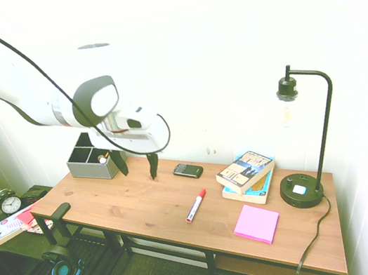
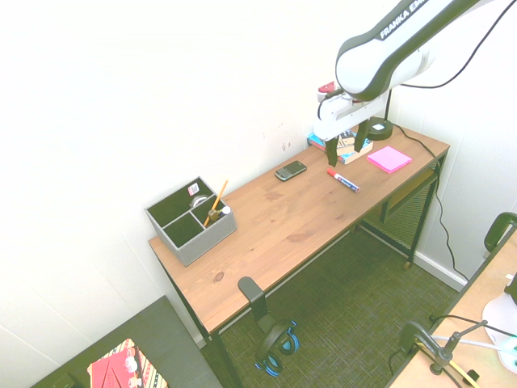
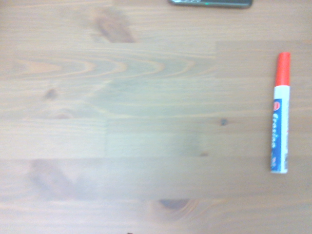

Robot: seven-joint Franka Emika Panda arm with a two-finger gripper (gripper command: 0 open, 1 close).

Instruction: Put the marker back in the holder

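On the low side surface at the far left of the first exterior view, a small alarm clock stands next to a magazine. The wooden desk begins just to their right. At its far left corner sits the holder, a grey box with dark dividers; in the second exterior view an orange-tipped pencil leans out of one of its compartments. To the right of the holder the gripper hangs above bare wood, pointing down, its two dark fingers spread apart with nothing between them. Further right, near the wall, lies a dark phone. The marker lies flat on the desk nearer the front edge, right of the gripper and well apart from the holder, its red cap toward the phone; nothing touches it. The wrist view shows it against the wood grain with blue print on its white barrel. Right of it is a stack of books, then a pink sticky-note pad near the front edge, and a black desk lamp at the far right.
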